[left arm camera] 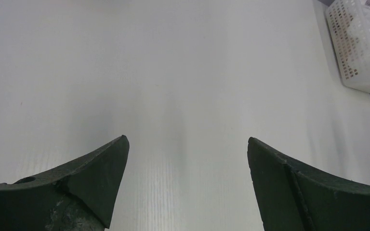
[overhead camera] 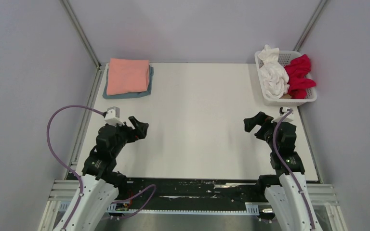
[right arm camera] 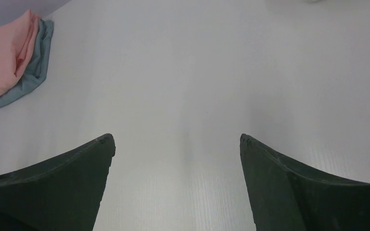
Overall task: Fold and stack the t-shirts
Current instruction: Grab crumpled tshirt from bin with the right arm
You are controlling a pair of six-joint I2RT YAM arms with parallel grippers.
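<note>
Nearest the lens, the left gripper (overhead camera: pixel 140 126) and the right gripper (overhead camera: pixel 251 124) are held low over the table (overhead camera: pixel 197 130), each with its jaws spread wide and nothing between them; only bare surface is shown under the fingers in both wrist views. Two of the t-shirts are already folded and stacked at the far left corner: the salmon pink tee (overhead camera: pixel 127 75) is laid on the grey-blue tee (overhead camera: pixel 125 95), whose edge is seen beneath it. The white tee (overhead camera: pixel 272 74) and the red tee (overhead camera: pixel 299 72) are seen crumpled in the basket (overhead camera: pixel 291 101) at the far right corner, with a sliver of what may be beige cloth under them. The step in hand is judged to be the fetching of the next shirt. A reach to the basket by the right arm is called for, so that the white tee can be pinched near its top, lifted out and spread flat on the middle of the table before any fold is made
</note>
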